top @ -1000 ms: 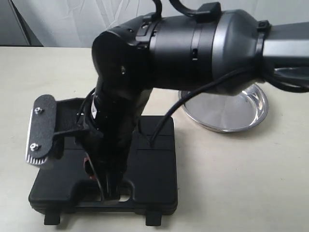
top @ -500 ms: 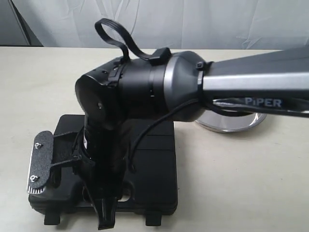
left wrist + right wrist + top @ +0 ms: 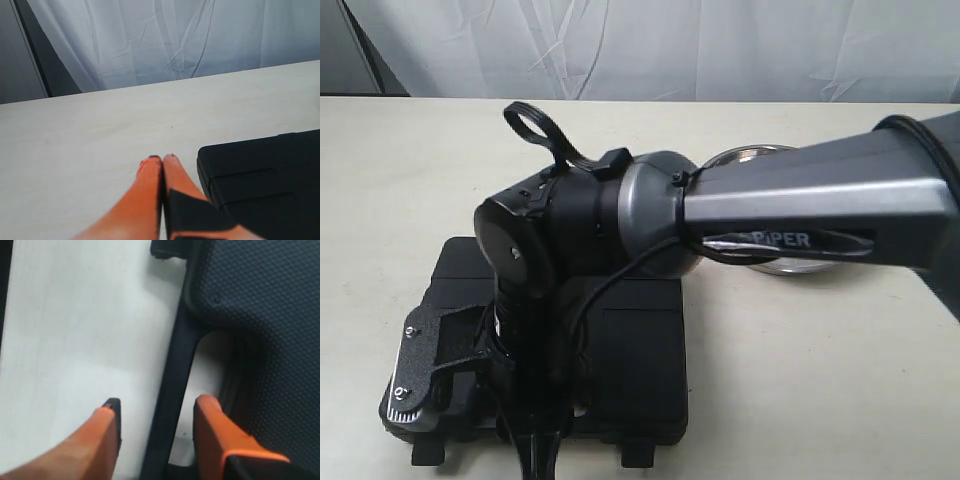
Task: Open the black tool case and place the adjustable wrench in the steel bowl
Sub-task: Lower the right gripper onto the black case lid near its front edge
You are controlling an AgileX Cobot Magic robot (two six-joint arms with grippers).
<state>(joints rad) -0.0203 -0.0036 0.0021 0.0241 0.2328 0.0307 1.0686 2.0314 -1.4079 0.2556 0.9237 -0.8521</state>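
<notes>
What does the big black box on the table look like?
The black tool case is a flat, rectangular box of dull, dimpled black plastic. It lies shut on the pale table, with two latch tabs and a slot handle along its near edge. The right gripper has its jaws open on either side of the handle bar; whether they touch it is unclear. The right arm hides part of the lid.

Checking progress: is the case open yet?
No, the case lies flat with its lid fully down.
</notes>
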